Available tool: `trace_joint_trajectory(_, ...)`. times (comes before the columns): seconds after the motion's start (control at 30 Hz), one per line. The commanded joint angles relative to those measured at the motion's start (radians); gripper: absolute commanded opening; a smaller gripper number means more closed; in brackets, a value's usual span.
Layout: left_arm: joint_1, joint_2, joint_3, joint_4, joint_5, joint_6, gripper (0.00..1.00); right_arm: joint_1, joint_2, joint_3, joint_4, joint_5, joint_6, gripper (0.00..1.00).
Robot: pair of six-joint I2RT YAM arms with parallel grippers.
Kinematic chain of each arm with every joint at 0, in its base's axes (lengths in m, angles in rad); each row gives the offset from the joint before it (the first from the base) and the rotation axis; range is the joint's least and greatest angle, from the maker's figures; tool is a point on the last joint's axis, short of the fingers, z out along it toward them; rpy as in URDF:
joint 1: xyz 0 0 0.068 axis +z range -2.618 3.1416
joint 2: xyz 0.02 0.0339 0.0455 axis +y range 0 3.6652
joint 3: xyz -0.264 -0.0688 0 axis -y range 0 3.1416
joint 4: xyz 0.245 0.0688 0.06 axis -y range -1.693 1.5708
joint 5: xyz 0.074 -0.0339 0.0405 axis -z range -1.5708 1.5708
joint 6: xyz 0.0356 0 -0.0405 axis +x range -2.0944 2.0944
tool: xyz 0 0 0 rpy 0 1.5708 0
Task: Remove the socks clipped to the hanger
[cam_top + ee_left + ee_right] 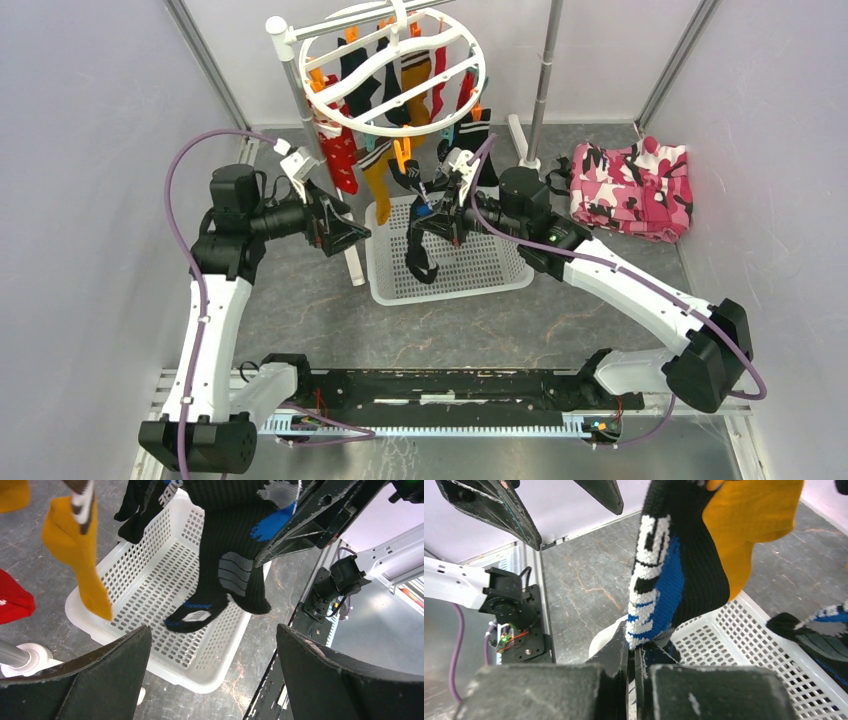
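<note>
The white ring hanger [470, 85] hangs at the back with orange and teal clips. Red [340, 150], mustard [380, 175] and black socks [360, 85] hang from it. My right gripper [428, 208] is shut on a black sock with blue and white marks [659, 580], which dangles over the basket [420, 255]. In the right wrist view the jaws [636, 647] pinch its edge, and its top runs out of frame. My left gripper [362, 236] is open and empty, left of the basket. Its view shows the black sock [225, 565], a mustard sock [80, 555] and a red one [15, 602].
A white perforated basket [490, 270] sits below the hanger; it also shows in the left wrist view [150, 575]. A pink camouflage cloth [630, 190] lies at the right. The white rack pole [300, 100] stands by my left gripper and a metal pole [545, 80] behind the basket.
</note>
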Motion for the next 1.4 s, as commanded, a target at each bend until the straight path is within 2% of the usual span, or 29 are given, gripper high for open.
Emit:
trace_joint_trajectory(0.0, -0.002, -0.048, 0.016, -0.048, 0.026, 0.011, 1.00, 0.000, 0.007, 0.028, 0.060, -0.095, 0.049, 0.00)
trace_joint_trajectory(0.13, -0.013, -0.018, 0.029, 0.060, 0.040, -0.109, 1.00, -0.001, 0.031, 0.028, 0.110, -0.094, 0.086, 0.00)
trace_joint_trajectory(0.23, -0.055, 0.012, 0.040, 0.108, 0.030, -0.144, 1.00, -0.002, 0.042, 0.011, 0.206, -0.126, 0.161, 0.00)
trace_joint_trajectory(0.4, -0.119, 0.070, 0.011, 0.064, 0.035, -0.046, 1.00, -0.001, 0.049, -0.013, 0.376, -0.223, 0.303, 0.00)
trace_joint_trajectory(0.53, -0.135, 0.101, 0.007, 0.014, 0.035, 0.086, 1.00, -0.002, 0.054, -0.006, 0.402, -0.264, 0.342, 0.00)
trace_joint_trajectory(0.77, -0.175, 0.187, 0.052, -0.002, 0.018, 0.180, 1.00, -0.003, 0.078, 0.018, 0.410, -0.301, 0.371, 0.00)
trace_joint_trajectory(0.87, -0.194, 0.220, 0.065, -0.070, 0.032, 0.256, 0.99, -0.010, 0.087, 0.017, 0.425, -0.322, 0.394, 0.02)
trace_joint_trajectory(0.97, -0.205, 0.232, 0.054, -0.084, 0.077, 0.277, 0.96, -0.022, 0.097, 0.001, 0.481, -0.358, 0.442, 0.07)
trace_joint_trajectory(1.07, -0.209, 0.233, 0.046, -0.084, 0.167, 0.289, 0.98, -0.044, 0.104, -0.032, 0.593, -0.385, 0.528, 0.12)
trace_joint_trajectory(1.27, -0.209, 0.266, 0.110, -0.086, 0.248, 0.299, 1.00, -0.068, 0.140, -0.054, 0.739, -0.427, 0.649, 0.13)
trace_joint_trajectory(1.37, -0.214, 0.289, 0.152, -0.086, 0.266, 0.281, 0.89, -0.074, 0.149, -0.059, 0.743, -0.426, 0.650, 0.14)
